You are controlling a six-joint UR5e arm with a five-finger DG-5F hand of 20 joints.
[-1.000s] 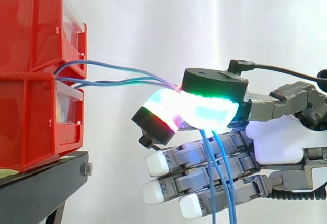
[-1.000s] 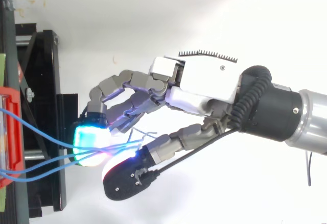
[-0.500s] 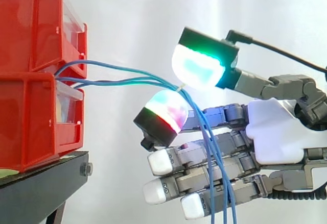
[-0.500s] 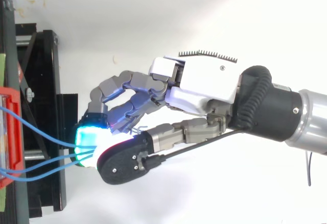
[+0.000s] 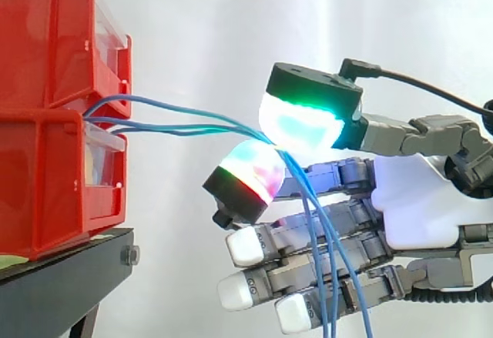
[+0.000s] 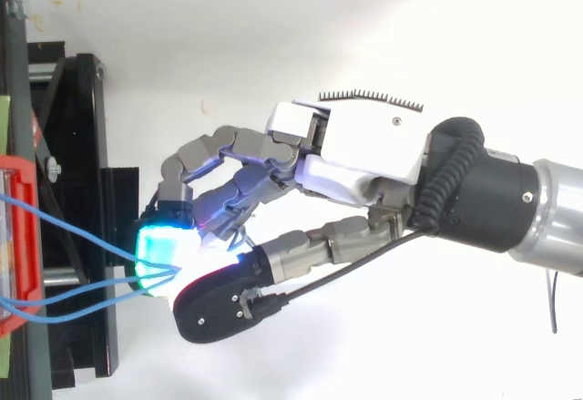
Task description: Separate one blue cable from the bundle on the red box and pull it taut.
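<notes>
While pinching the blue cables (image 5: 245, 132) between the thumb and one bent finger of the hand (image 5: 416, 199), grips the whole bunch near the red bins (image 5: 54, 161), not one alone. Hanging a bit loose. Left to do: pick one out, pull it tight

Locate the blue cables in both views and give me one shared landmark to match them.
Side view: the blue cables leave the stacked red bins at left, run right to between the hand's glowing pads at centre, then drop past the fingers to the bottom edge.
Top view: the blue cables come off the left edge and converge at the cyan pad, lower left.
Shared landmark: the red bins, at the left in both.
</notes>
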